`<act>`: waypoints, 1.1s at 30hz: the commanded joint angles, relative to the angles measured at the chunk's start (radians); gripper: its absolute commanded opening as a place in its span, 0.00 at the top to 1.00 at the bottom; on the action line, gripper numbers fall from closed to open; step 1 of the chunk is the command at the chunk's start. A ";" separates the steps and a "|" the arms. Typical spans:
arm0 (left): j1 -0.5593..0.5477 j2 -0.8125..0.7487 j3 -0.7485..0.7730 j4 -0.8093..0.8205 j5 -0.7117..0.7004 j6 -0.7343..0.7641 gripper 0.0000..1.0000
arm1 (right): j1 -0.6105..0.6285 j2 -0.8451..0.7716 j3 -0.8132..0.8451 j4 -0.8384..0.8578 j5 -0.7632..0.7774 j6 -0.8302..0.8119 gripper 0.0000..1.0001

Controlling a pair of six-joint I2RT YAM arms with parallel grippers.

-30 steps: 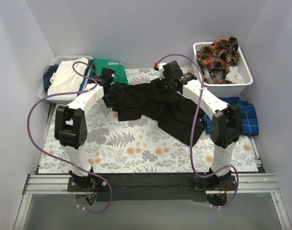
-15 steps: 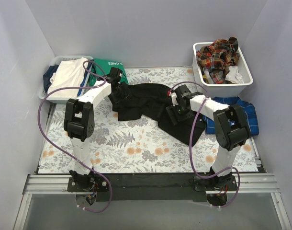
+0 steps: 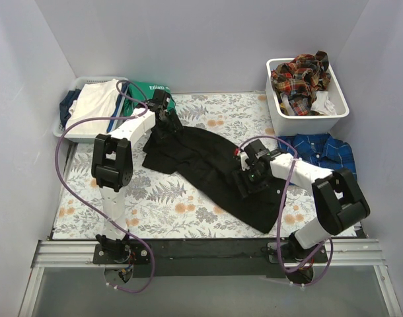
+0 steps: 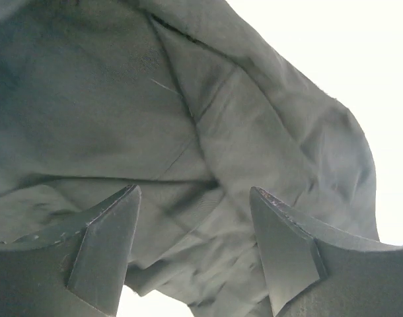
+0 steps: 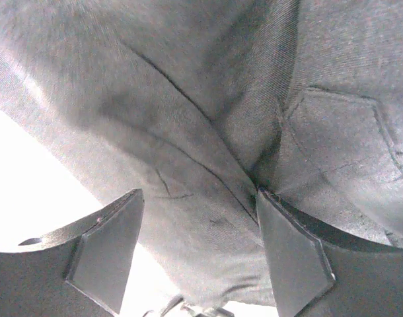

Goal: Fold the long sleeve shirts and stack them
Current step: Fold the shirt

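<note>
**Black shirt stretched across the mat, both jaws apart on it**

I have the black shirt (image 3: 201, 158) lying in a long diagonal, from far left of centre down to near right. My left gripper (image 3: 167, 117) sits at its far end and my right gripper (image 3: 246, 179) over the near-right half. I read that spacing as a way to pull the cloth out long and flat before any fold.

In both wrist views the fingers stand apart, with dark creased cloth across the gap and nothing pinched. I judge the shirt isn't gripped at either end. It is rumpled along the middle, so it needs smoothing first.

The mat (image 3: 182, 198) is a floral print, flat, with pale bare walls on three sides. The blue shirt (image 3: 324, 150) lies at the right edge, near my right arm. The red shirts (image 3: 300, 74) are heaped in the bin (image 3: 320, 113) far right. Far left, a basket (image 3: 64, 129) holds white cloth (image 3: 92, 105), beside the green top (image 3: 152, 92).
</note>
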 commanded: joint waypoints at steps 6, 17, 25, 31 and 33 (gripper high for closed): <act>-0.022 -0.063 -0.051 -0.103 -0.109 0.018 0.33 | 0.121 -0.218 -0.150 -0.197 -0.105 0.163 0.24; -0.091 0.030 -0.072 -0.099 -0.179 0.015 0.33 | 0.194 -0.377 -0.241 -0.243 -0.107 0.246 0.24; -0.177 0.225 0.094 -0.011 -0.046 0.006 0.32 | 0.200 -0.435 -0.198 -0.249 -0.033 0.266 0.24; -0.200 0.427 0.391 0.000 0.060 0.050 0.32 | 0.200 -0.453 -0.177 -0.247 0.019 0.278 0.24; -0.203 0.486 0.482 0.033 0.092 0.073 0.32 | 0.200 -0.444 -0.160 -0.238 0.036 0.277 0.24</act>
